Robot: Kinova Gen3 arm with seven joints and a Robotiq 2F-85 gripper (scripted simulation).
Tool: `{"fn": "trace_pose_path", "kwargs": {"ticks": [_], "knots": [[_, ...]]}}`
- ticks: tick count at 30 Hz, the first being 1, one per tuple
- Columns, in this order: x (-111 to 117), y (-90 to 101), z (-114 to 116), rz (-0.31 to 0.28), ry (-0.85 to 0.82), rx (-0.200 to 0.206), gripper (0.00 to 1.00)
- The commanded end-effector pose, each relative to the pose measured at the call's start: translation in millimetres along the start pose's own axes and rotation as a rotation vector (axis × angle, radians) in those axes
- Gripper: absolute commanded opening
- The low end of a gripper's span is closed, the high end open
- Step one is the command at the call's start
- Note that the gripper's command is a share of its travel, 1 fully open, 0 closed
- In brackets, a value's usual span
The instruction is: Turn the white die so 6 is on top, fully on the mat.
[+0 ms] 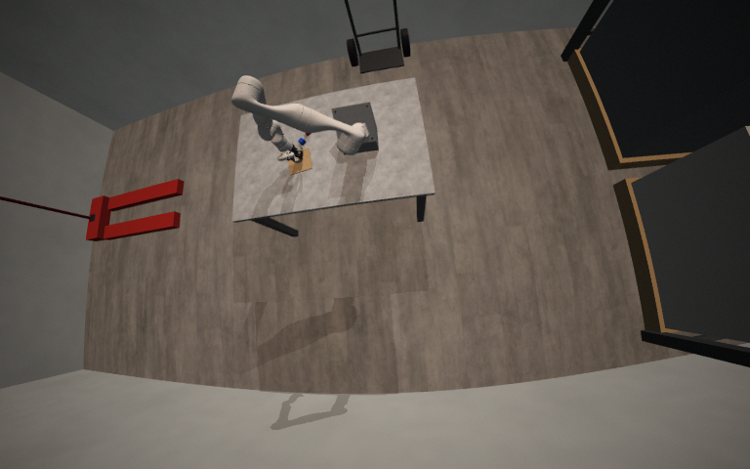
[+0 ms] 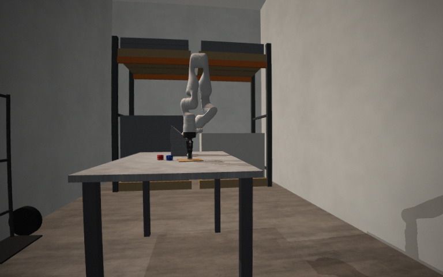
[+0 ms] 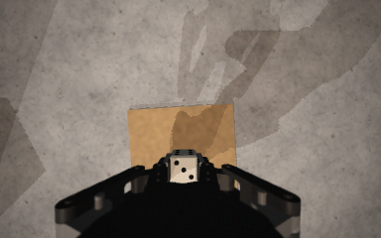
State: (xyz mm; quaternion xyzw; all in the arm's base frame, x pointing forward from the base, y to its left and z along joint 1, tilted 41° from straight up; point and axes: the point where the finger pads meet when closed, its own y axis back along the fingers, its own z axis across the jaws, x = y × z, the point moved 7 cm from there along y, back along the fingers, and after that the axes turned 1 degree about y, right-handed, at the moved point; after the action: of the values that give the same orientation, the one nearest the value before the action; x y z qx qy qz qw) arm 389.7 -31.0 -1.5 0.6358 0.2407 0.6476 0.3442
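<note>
Gripper (image 3: pixel 185 175) clamped on small white hard-plastic die (image 3: pixel 184 170), held above near edge of tan square mat (image 3: pixel 149 130) on grey surface (image 3: pixel 74 74). Judged light, rigid, slippery; best pinched on opposite flat faces.
</note>
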Motion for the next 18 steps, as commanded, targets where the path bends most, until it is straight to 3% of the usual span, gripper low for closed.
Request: {"fn": "trace_pose_path", "kwargs": {"ticks": [1,18], "knots": [[-0.3,0.2,0.3,-0.001,0.000,-0.001,0.26],[-0.3,-2.7,0.3,-0.001,0.000,-0.001,0.26]]}}
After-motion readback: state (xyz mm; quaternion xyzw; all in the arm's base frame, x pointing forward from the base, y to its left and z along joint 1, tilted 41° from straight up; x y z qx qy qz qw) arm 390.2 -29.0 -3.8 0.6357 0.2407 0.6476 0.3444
